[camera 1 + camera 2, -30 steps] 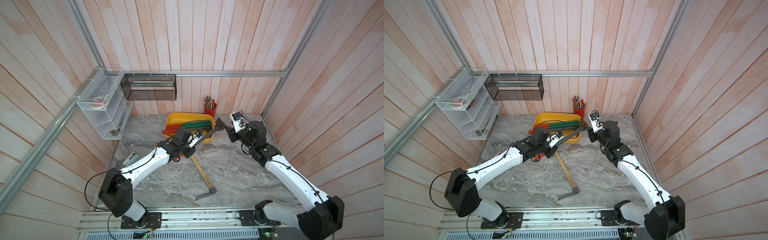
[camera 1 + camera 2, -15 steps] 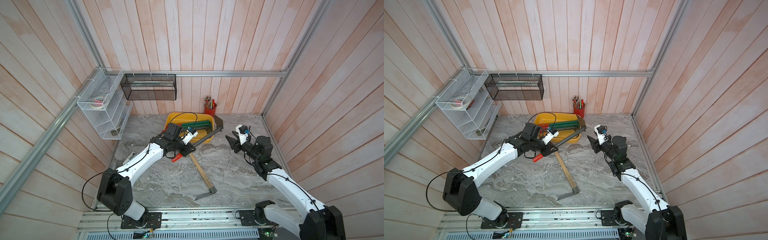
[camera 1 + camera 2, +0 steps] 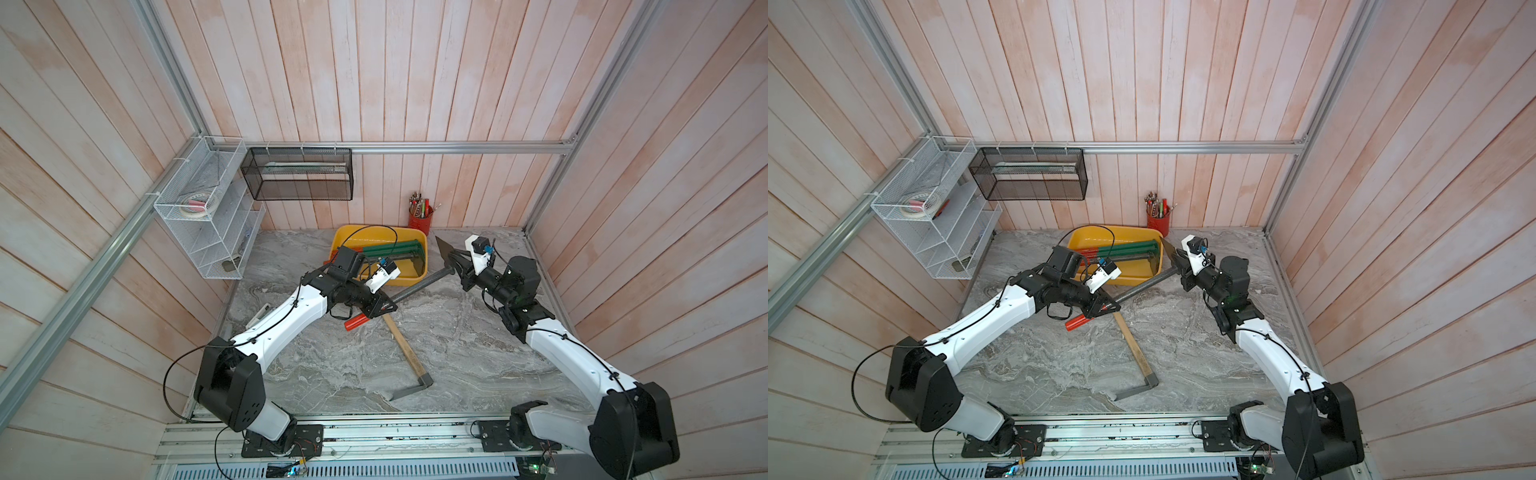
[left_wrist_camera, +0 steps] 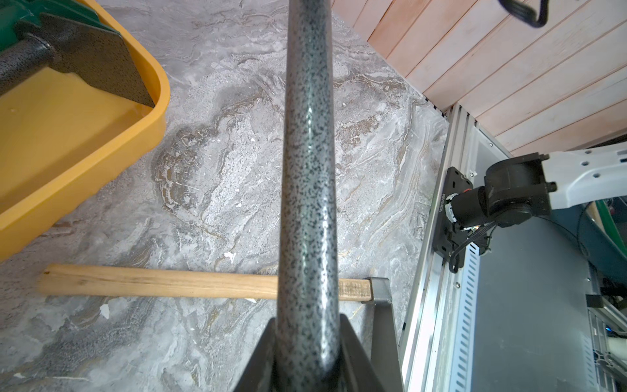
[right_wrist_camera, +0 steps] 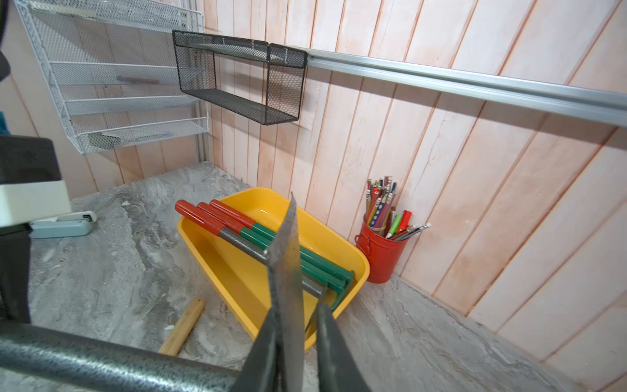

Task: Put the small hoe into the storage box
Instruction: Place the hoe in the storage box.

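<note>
Pale pink plank walls (image 3: 374, 83) close in a grey marbled worktop (image 3: 457, 353), and I have both arms busy over it. My left tool (image 3: 384, 307) is clamped on the speckled grey steel shaft of the small hoe (image 3: 419, 286), just above its red grip. My right tool (image 3: 457, 268) has the hoe's dark pointed blade between narrow jaws. One finger (image 5: 261, 349) lies against the blade, but a sliver of gap shows beside the other, so I cannot tell whether that pinch is complete.

I judge the two-ended hold suits a long thing: shaft and blade together keep it level and let me line it up. The hoe is in the air, outside the storage box, a shallow yellow plastic tub (image 3: 411, 281) at the far middle. Its blade sits just right of the tub's right end.

My count:
- two tools
- one hoe in hand
- three red-gripped implements (image 5: 217, 217) lying lengthwise in the tub
- one wooden-handled implement with a bent grey head (image 3: 403, 345) on the near worktop
- one red tin of pencils (image 3: 420, 220) by the far wall
- one black mesh basket (image 3: 297, 174)
- one white wire rack (image 3: 208, 232)
</note>
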Robot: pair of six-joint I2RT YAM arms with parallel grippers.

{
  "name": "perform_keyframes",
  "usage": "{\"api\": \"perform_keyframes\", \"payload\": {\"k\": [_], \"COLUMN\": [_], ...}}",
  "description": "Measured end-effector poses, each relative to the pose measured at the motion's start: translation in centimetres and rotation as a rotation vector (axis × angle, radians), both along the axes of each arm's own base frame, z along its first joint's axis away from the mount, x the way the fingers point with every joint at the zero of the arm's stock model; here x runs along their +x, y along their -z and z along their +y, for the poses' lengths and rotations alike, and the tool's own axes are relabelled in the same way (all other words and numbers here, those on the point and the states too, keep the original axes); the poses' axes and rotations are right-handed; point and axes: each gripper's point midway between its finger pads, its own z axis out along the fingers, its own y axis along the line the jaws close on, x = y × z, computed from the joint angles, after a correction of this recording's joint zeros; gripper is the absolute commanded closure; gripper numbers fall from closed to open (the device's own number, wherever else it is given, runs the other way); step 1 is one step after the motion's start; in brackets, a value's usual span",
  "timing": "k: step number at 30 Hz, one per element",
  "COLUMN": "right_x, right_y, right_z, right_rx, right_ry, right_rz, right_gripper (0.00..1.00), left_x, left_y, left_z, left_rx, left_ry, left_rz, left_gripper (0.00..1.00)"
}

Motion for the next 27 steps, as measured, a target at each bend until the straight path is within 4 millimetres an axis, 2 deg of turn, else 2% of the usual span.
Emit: {"api": "perform_keyframes", "payload": {"k": [3, 5, 7, 8, 12, 15, 18, 23, 27], "right_x": [0.5, 0.7, 0.9, 1.1, 1.6, 1.8, 2.0, 3.8, 6.8], "right_y": [0.5, 0.7, 0.6, 0.6, 0.8, 1.9, 3.1, 4.6, 4.8], "right_z": [0.4, 0.7, 1.0, 1.1, 1.7, 2.4, 3.0, 3.4, 3.9], "right_rx": [-0.032, -0.035, -0.037, -0.04, -0.045, -0.044, -0.047, -0.058, -0.055], "right_ry": [-0.007, -0.012, -0.013, -0.011, -0.005, -0.016, -0.02, 0.016, 0.069], "right_rz": [-0.009, 0.0, 0.002, 0.004, 0.026, 0.072, 0.12, 0.188, 0.23], "right_gripper": [1.0, 1.0, 1.0, 1.0, 1.0, 1.0, 1.0, 1.0, 1.0], "left_x": [0.0, 0.0, 0.1, 0.1, 0.3, 0.7, 1.3, 2.7, 4.3], "left_y": [0.1, 0.1, 0.1, 0.1, -0.7, -2.5, -3.9, -5.8, -9.0], "left_z": [0.1, 0.2, 0.3, 0.3, 0.4, 0.3, 0.6, 2.6, 5.7], "left_rx": [0.003, 0.006, 0.008, 0.01, 0.002, -0.03, -0.042, -0.022, -0.015], "left_ry": [-0.022, -0.029, -0.036, -0.04, -0.041, -0.037, -0.066, -0.191, -0.359], "left_rz": [0.025, 0.032, 0.032, 0.03, -0.018, -0.102, -0.176, -0.313, -0.451], "left_gripper": [1.0, 0.96, 0.85, 0.83, 0.5, 0.17, 0.0, 0.0, 0.0]}}
